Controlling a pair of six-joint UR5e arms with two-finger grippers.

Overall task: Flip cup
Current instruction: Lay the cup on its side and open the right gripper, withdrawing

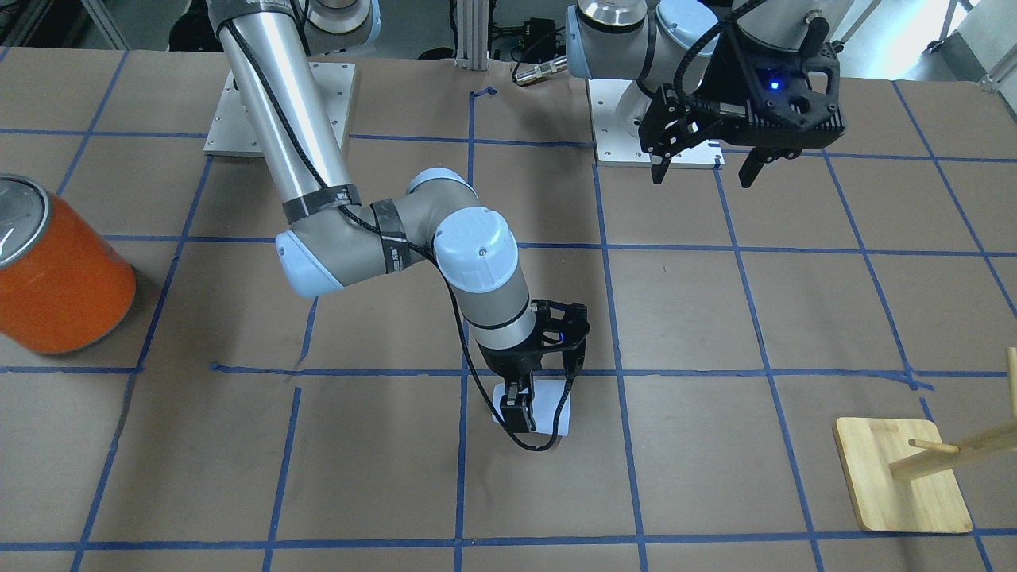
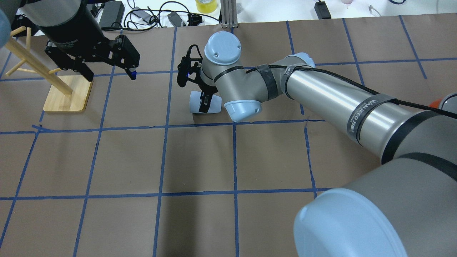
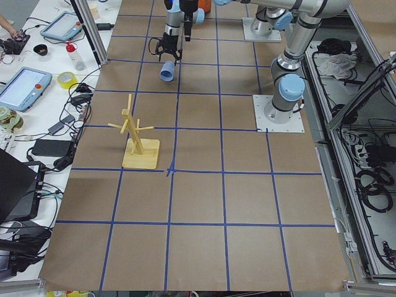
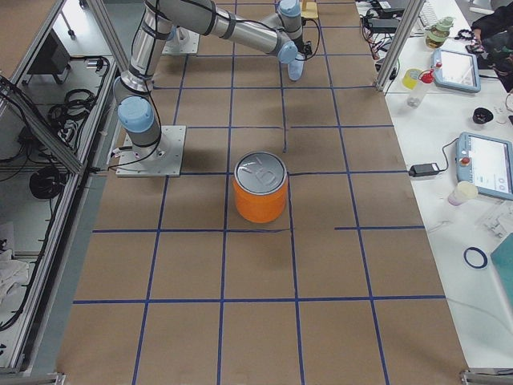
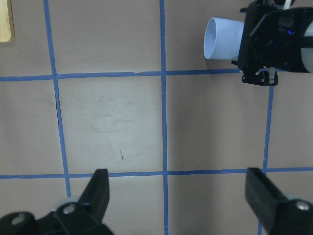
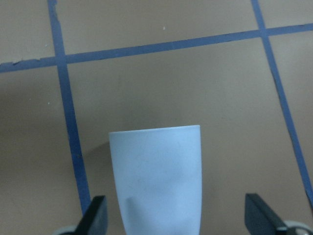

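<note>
The pale blue-white cup (image 1: 554, 415) lies on its side on the brown paper near the table's middle; it also shows in the overhead view (image 2: 195, 102) and the left wrist view (image 5: 222, 38). My right gripper (image 1: 540, 399) is low over it, open, one finger on each side of the cup (image 6: 156, 176) with a gap to both walls. My left gripper (image 2: 107, 71) hangs open and empty high above the table, well away from the cup.
A large orange can (image 1: 59, 270) with a silver top stands on the robot's right side of the table. A wooden peg rack (image 2: 68, 94) on a square base stands under the left gripper's side.
</note>
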